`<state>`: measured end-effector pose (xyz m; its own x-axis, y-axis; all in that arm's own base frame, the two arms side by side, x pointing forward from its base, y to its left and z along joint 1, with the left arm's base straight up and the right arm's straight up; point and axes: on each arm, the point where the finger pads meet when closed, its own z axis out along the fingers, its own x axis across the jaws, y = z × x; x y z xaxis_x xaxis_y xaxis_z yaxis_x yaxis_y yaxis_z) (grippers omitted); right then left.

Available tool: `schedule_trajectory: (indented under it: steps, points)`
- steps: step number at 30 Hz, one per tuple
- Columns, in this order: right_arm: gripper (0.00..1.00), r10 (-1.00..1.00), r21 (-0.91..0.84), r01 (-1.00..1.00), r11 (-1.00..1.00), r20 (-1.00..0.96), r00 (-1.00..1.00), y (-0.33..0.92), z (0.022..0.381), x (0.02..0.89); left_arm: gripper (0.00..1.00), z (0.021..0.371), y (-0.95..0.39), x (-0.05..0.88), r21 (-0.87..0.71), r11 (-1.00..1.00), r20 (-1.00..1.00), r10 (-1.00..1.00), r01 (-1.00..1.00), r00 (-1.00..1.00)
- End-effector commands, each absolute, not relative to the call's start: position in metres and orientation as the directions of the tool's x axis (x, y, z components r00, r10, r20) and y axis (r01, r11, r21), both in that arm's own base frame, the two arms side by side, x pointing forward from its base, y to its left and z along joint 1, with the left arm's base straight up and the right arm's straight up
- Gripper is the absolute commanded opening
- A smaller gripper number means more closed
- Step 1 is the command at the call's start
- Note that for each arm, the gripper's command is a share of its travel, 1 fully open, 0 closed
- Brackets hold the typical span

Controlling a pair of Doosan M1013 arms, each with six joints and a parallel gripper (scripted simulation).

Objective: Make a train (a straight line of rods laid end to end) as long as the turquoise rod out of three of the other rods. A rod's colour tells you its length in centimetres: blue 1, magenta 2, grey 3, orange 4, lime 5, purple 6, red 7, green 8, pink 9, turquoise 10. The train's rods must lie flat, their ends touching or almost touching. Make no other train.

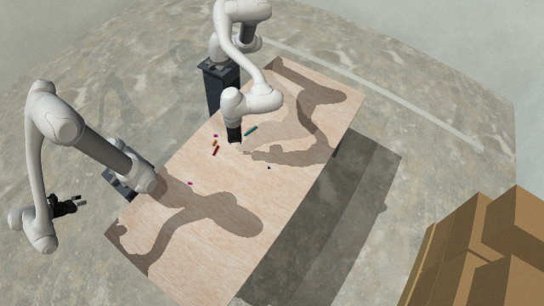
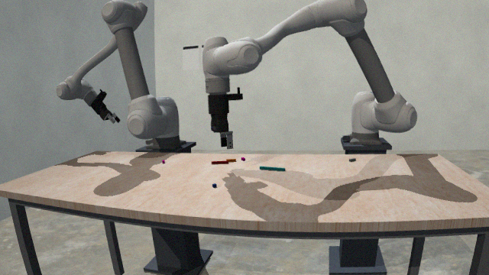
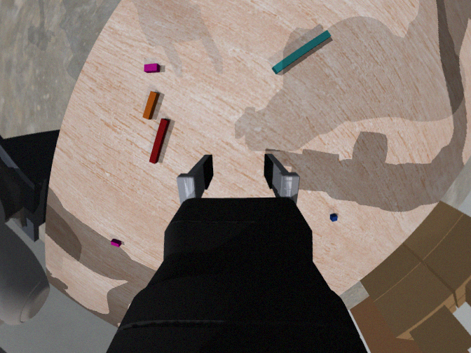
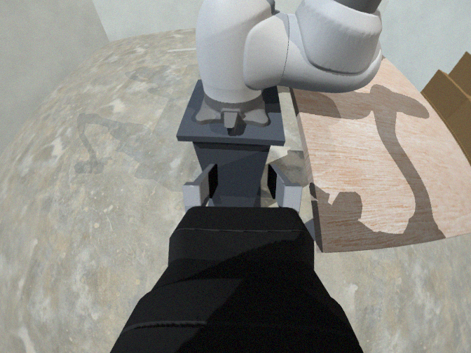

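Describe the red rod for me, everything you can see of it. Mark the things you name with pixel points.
The red rod (image 1: 216, 150) (image 2: 220, 163) (image 3: 159, 141) is a straight, slim, square-edged bar, dark red all over, with a plain surface; its material can't be told. It lies flat on the wooden table, whole as far as the views show. The orange rod (image 1: 214, 143) (image 2: 231, 160) (image 3: 151, 105) is its nearest neighbour, close to one end but apart and not in line with it. No gripper touches it, and only the table does.

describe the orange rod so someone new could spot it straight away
On the wooden table, find the dark red rod. The orange rod lies just off its end, between it and a magenta rod. It is shorter than the red, longer than the magenta.
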<state>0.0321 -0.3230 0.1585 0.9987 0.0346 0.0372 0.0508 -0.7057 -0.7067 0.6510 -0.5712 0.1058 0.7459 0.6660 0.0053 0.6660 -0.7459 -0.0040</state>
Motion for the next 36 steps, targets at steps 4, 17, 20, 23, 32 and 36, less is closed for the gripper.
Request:
schedule_trajectory:
  steps: [4, 17, 20, 23, 32, 36]
  points:
    - [1.0, 0.034, -0.706, 0.051, -0.706, 0.038, 0.999, -0.323, 0.159, 0.032, 1.0, 0.105, -0.57, 0.622, 0.002, -0.906, 0.001, 0.423, 0.423, 0.906]
    - [1.0, 0.034, -0.706, 0.051, -0.706, 0.038, 0.999, -0.323, 0.159, 0.032, 1.0, 0.1, -0.565, 0.571, 0.001, -0.997, 0.001, -0.073, -0.073, 0.997]
    - [1.0, 0.034, -0.706, 0.051, -0.706, 0.038, 0.999, -0.323, 0.159, 0.032, 1.0, 0.099, -0.564, 0.558, 0.001, -0.98, 0.001, -0.197, -0.197, 0.98]
    - [1.0, 0.034, -0.706, 0.051, -0.706, 0.038, 0.999, -0.323, 0.159, 0.032, 1.0, 0.097, -0.563, 0.546, 0.001, -0.948, 0.001, -0.318, -0.318, 0.948]
    - [1.0, 0.034, -0.706, 0.051, -0.706, 0.038, 0.999, -0.323, 0.159, 0.032, 1.0, 0.093, -0.559, 0.512, 0.001, -0.792, 0.002, -0.611, -0.611, 0.792]
    - [1.0, 0.034, -0.706, 0.051, -0.706, 0.038, 0.999, -0.323, 0.159, 0.032, 1.0, 0.09, -0.557, 0.496, 0.001, -0.684, 0.002, -0.73, -0.73, 0.684]
